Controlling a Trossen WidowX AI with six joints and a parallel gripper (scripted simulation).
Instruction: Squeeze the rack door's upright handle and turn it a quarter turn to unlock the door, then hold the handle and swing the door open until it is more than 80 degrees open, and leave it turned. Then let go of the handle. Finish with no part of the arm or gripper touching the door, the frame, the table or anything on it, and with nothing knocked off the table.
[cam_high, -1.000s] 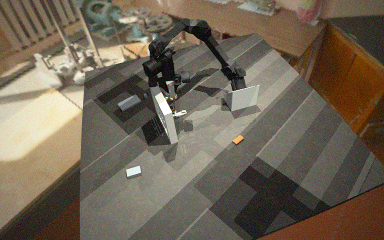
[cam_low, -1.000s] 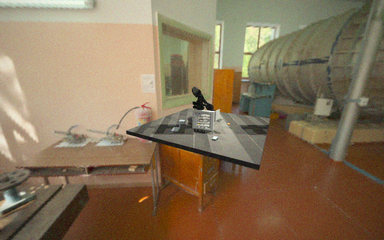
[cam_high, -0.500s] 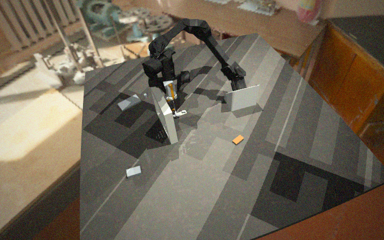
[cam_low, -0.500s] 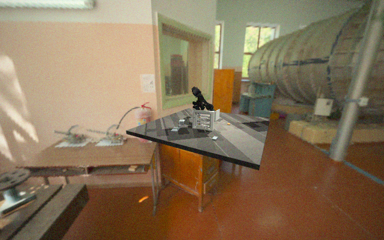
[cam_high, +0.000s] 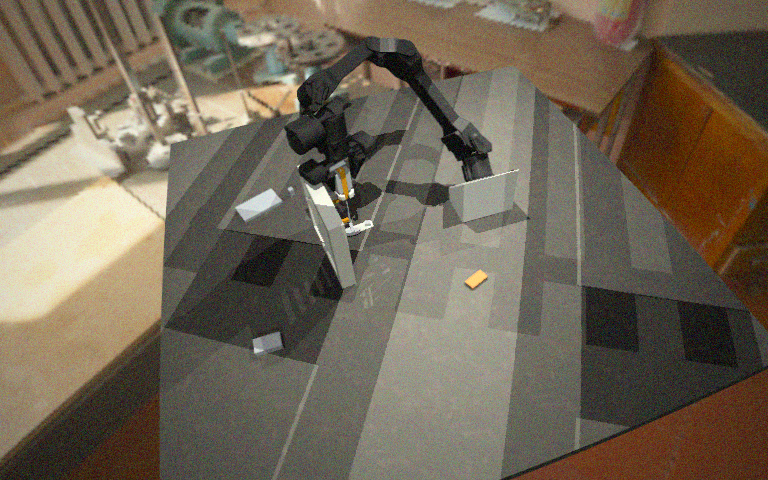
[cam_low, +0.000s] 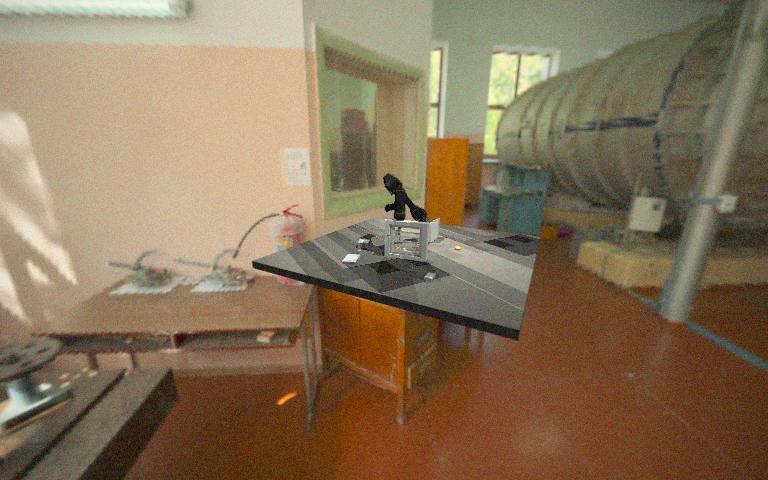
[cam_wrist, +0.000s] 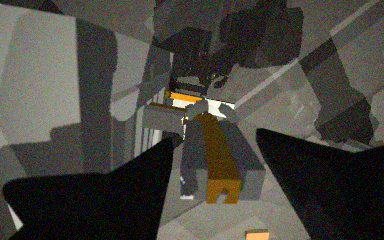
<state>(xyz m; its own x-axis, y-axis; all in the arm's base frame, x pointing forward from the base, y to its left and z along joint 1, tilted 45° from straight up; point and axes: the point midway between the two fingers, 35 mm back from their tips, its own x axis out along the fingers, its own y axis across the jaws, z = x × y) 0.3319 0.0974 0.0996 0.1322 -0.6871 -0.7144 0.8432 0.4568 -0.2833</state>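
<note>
Patterned grey surface (cam_high: 453, 367) (cam_low: 481, 294) (cam_wrist: 280, 210) beneath, the black two-fingered tool (cam_high: 338, 164) (cam_low: 399, 219) (cam_wrist: 213, 139) stands apart astride the grey-and-orange bar handle (cam_high: 342, 181) (cam_wrist: 220, 150), where a crooked withdrawal could snag and twist it back.
</note>
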